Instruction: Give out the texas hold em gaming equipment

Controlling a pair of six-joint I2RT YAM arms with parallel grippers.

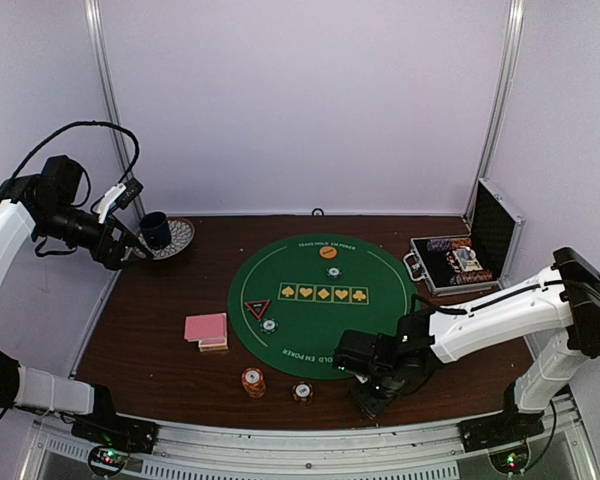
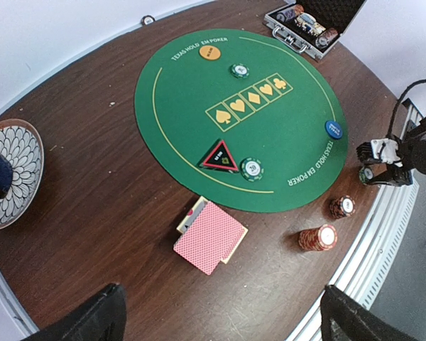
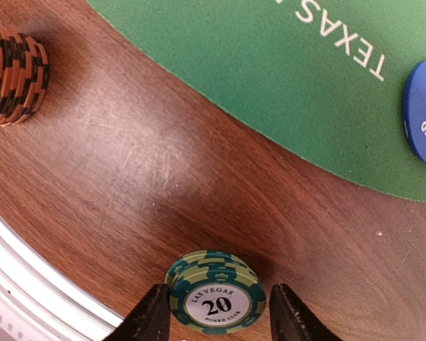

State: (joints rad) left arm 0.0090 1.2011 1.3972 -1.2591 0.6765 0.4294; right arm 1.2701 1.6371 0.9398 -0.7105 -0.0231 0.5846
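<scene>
A short stack of green "20" chips [image 3: 216,297] lies on the wood between the fingers of my right gripper [image 3: 216,316]. The left finger touches it and a small gap shows at the right finger, so the gripper is open. An orange chip stack [image 3: 14,74] and the blue disc [image 3: 422,110] lie beyond. From above, the right gripper [image 1: 372,395] sits just off the green mat [image 1: 310,345]. The pink-backed cards [image 1: 206,328] lie left of the mat, near the red triangle [image 1: 257,308]. My left gripper [image 1: 140,250] hangs high and wide open, holding nothing.
Two orange chip stacks [image 1: 253,380] [image 1: 301,391] stand near the front edge. An orange disc [image 1: 328,252] and single chips [image 1: 333,271] [image 1: 269,325] lie on the mat. The open chip case [image 1: 460,260] is at the right, the blue cup [image 1: 156,230] on its plate [image 1: 180,240] at the back left.
</scene>
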